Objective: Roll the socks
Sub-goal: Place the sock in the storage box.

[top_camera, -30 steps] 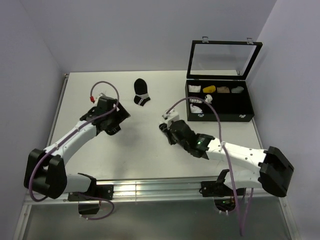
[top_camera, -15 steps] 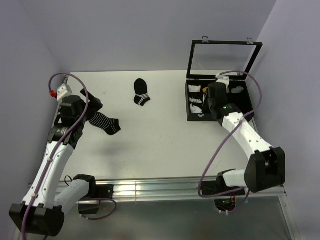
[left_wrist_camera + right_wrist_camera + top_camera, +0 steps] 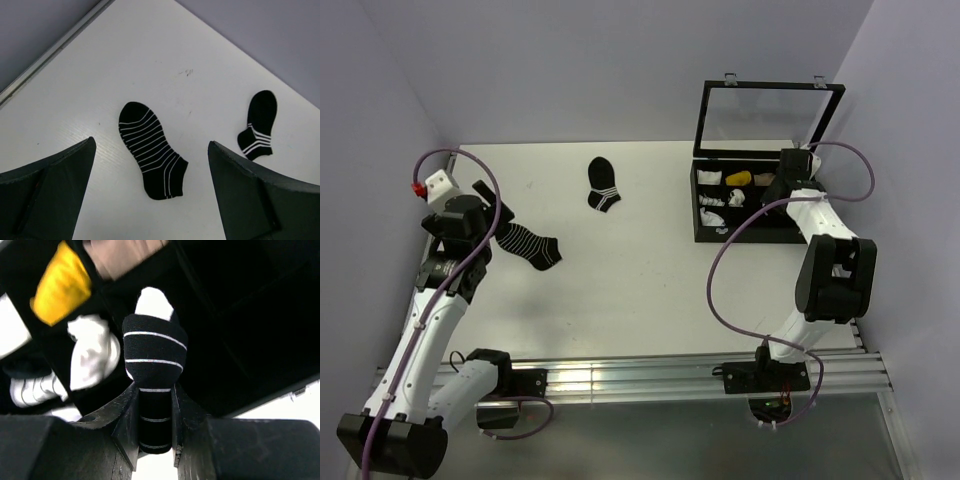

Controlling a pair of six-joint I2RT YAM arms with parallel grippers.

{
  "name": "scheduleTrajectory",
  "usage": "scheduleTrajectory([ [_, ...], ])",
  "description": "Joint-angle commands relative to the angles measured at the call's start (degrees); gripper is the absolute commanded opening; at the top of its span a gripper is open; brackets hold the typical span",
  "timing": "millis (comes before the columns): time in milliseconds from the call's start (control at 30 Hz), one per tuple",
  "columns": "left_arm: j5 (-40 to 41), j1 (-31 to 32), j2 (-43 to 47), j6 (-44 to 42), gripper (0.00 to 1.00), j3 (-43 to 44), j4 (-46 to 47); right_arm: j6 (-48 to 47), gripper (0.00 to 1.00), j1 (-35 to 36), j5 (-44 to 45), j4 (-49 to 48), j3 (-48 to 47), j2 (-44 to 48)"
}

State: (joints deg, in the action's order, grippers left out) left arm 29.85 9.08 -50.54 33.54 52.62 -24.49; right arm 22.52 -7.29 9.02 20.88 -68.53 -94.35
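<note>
1. Socks (image 3: 152,347): rolled into one bundle and clamped between the fingers of the right hand (image 3: 155,405), hanging over the open box (image 3: 760,232).
2. Axis: the bundle runs lengthwise out from the fingertips, white end foremost, pointing into the compartments. Which cell lies below cannot be told.
3. Reach: the right arm is stretched far forward and is the nearer arm.
4. Pose of the left hand (image 3: 492,212): spread wide, empty, well apart from the box, above a striped black sock (image 3: 150,155) on the worktop (image 3: 200,50).

Bright, even light; soft shadows
</note>
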Motion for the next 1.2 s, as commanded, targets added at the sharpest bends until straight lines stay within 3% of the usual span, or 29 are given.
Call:
scheduleTrajectory([
  [0,2.8,0.8,-0.7,-1.6,0.99,-1.3,1.9,-0.1,0.0,-0.4,-0.3,-1.1,-5.7,-1.9],
  [300,5.0,1.9,0.5,-2.0,0.99,-2.0,1.6,-0.6,0.0,-2.2,0.9,3.4,-14.7,-10.9],
  [533,4.4,2.6,0.1,-2.1,0.99,-2.2,1.7,1.4,0.0,-2.3,8.0,1.1,-8.6,-5.5],
  [700,4.4,2.8,0.2,-2.1,1.0,-2.3,1.7,1.3,0.0,-2.3,10.3,2.0,-9.9,-7.4],
  [1167,4.4,2.7,-0.1,-2.3,0.99,-2.7,2.1,0.9,0.0,-2.1,2.8,5.0,-18.7,-19.1],
])
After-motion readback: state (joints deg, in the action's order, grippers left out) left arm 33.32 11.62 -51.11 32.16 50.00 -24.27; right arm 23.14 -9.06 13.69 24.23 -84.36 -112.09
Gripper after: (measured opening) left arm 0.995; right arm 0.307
